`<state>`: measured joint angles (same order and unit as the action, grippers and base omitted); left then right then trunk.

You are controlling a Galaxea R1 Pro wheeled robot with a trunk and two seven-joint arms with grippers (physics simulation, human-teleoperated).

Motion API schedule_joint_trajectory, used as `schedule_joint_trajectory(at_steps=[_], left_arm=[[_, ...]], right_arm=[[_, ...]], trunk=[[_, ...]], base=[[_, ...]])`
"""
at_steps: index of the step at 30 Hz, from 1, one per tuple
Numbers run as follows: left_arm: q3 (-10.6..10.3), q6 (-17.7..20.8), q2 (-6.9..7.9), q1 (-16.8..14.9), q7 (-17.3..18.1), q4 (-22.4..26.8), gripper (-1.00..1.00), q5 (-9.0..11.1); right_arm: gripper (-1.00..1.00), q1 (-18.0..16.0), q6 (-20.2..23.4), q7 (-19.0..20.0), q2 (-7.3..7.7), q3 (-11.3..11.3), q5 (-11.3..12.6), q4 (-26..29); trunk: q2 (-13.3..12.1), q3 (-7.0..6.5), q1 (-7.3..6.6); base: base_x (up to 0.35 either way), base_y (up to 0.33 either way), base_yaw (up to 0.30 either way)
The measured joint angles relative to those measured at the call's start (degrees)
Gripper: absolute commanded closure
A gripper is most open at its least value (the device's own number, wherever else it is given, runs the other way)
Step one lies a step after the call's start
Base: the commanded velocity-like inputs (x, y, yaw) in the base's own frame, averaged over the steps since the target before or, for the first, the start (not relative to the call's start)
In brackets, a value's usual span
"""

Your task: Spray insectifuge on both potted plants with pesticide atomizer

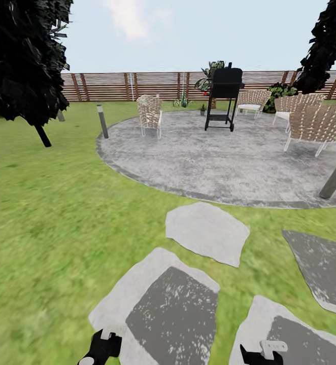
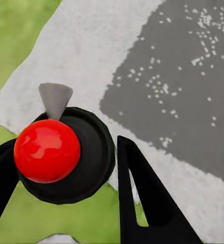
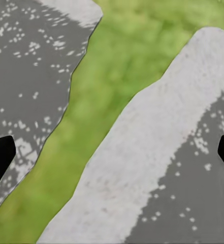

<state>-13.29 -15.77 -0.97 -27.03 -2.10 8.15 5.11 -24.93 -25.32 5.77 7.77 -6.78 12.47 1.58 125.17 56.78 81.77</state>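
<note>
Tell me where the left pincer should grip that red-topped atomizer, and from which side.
Grip the atomizer on its round dark body, below the red top, with one finger on each flank. Come in crosswise to the grey nozzle so the spout stays clear. The left pincer sits that way now.

Stepping stones (image 1: pixel 207 231) lie in the lawn (image 1: pixel 51 213) ahead, leading to a round paved patio (image 1: pixel 224 157). On it a grill (image 1: pixel 224 96) stands between chairs (image 1: pixel 150 114), the fence (image 1: pixel 112 86) behind. A bollard lamp (image 1: pixel 102 120) stands at the patio's left edge.
</note>
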Motion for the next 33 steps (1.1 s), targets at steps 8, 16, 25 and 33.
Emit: schedule_joint_trajectory(at_steps=[8, 16, 25, 33], left_arm=[[0.0, 0.0, 0.0, 0.0, 0.0, 0.0, 1.0, 0.0], [0.0, 0.0, 0.0, 0.0, 0.0, 0.0, 1.0, 0.0], [0.0, 0.0, 0.0, 0.0, 0.0, 0.0, 1.0, 0.0], [0.0, 0.0, 0.0, 0.0, 0.0, 0.0, 1.0, 0.0]], right_arm=[[-1.0, 0.0, 0.0, 0.0, -0.22, 0.0, 0.0, 0.0], [-1.0, 0.0, 0.0, 0.0, -0.13, 0.0, 0.1, 0.1], [-1.0, 0.0, -0.1, 0.1, -0.04, 0.0, 0.1, 0.3], [-1.0, 0.0, -0.1, 0.0, 0.12, 0.0, 0.1, 0.3]], trunk=[[0.0, 0.0, 0.0], [0.0, 0.0, 0.0], [0.0, 0.0, 0.0], [0.0, 0.0, 0.0]], base=[[0.285, -0.151, 0.0], [0.285, -0.151, 0.0], [0.285, -0.151, 0.0], [0.285, -0.151, 0.0]])
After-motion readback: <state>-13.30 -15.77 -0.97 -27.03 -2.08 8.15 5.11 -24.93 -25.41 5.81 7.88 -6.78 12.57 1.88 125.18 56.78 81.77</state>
